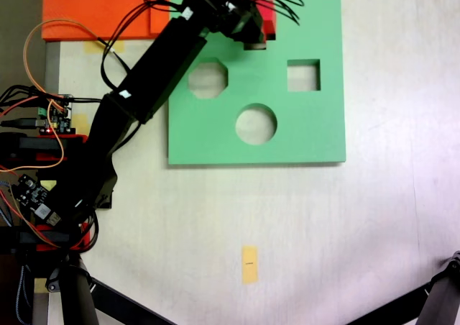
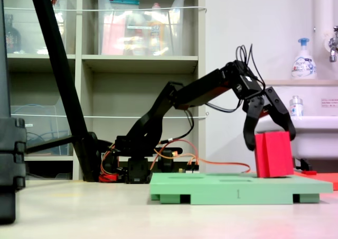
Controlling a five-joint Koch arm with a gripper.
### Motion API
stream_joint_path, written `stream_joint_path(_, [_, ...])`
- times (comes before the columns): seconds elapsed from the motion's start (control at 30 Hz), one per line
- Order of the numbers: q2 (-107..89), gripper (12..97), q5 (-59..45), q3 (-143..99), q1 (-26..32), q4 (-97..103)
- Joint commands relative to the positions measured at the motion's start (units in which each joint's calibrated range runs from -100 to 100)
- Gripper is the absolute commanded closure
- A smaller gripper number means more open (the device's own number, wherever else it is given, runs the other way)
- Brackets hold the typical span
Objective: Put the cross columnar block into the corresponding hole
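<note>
The tool (image 2: 269, 138) is clamped around the red cross columnar block (image 2: 273, 154), which stands upright on the far end of the green board (image 1: 302, 134), away from the arm's base and beyond the square cutout (image 1: 303, 75).

One fixed view is looking straight down; another is sitting low at bench level (side-on), both sharing the green board (image 1: 287, 134) (image 2: 232, 187).
</note>
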Motion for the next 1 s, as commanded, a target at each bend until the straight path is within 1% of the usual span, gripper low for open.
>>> stream_joint_path(0.0, [-3.29, 67.7, -0.44, 2.70, -0.39, -0.16])
stream_joint_path(0.27, [-2.45, 67.7, -0.63, 2.60, -0.59, -1.99])
stream_joint_path(0.77, [8.30, 67.7, -0.54, 2.70, 0.15, -1.60])
stream_joint_path(0.97, [8.72, 67.7, -0.44, 2.80, 0.78, -1.22])
